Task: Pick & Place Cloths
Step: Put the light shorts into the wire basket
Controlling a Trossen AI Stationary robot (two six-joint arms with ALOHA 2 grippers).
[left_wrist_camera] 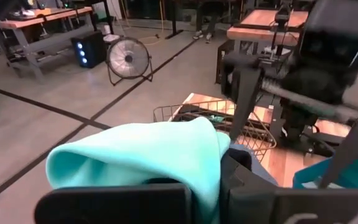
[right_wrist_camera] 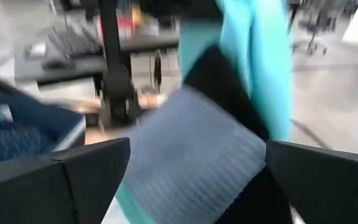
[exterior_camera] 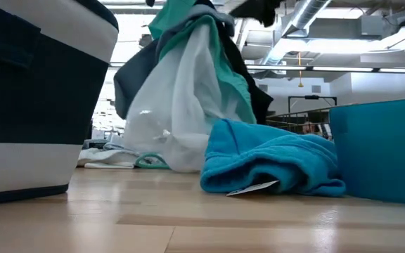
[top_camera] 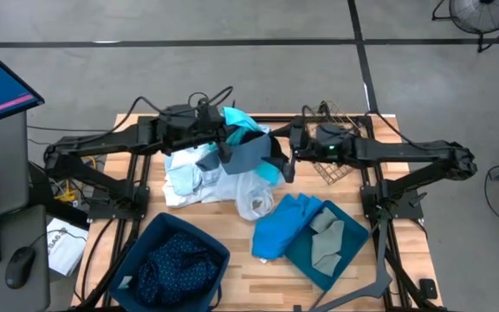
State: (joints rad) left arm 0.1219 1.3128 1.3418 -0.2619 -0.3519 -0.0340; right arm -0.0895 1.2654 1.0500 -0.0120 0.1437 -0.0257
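My left gripper [top_camera: 225,143] is raised over the middle of the table and shut on a bundle of cloths: turquoise [top_camera: 243,121], grey [top_camera: 251,152], black, and white [top_camera: 199,180]. The bundle [exterior_camera: 188,84] hangs down, and its white lower end [exterior_camera: 153,156] rests on the table. My right gripper [top_camera: 287,165] is open beside the bundle. In the right wrist view its fingers [right_wrist_camera: 67,171] stand wide on either side of the grey cloth [right_wrist_camera: 191,155]. A bright blue cloth [top_camera: 282,227] lies on the table against the right bin's left side. A navy dotted cloth [top_camera: 176,260] lies in the left bin. My left gripper pinches the turquoise cloth's folded upper part [left_wrist_camera: 194,158] between its two fingers, coming roughly level from the table's left. The other cloths hang below with it, and the white end lies on the table. My right gripper: I cannot tell whether its fingers touch the grey cloth.
A dark-teal bin [top_camera: 150,238] stands at the near left. A teal bin [top_camera: 353,247] at the near right holds a grey cloth [top_camera: 326,238]. The wire-mesh basket [top_camera: 334,166] sits under my right arm. A white crumpled piece [top_camera: 255,201] lies mid-table.
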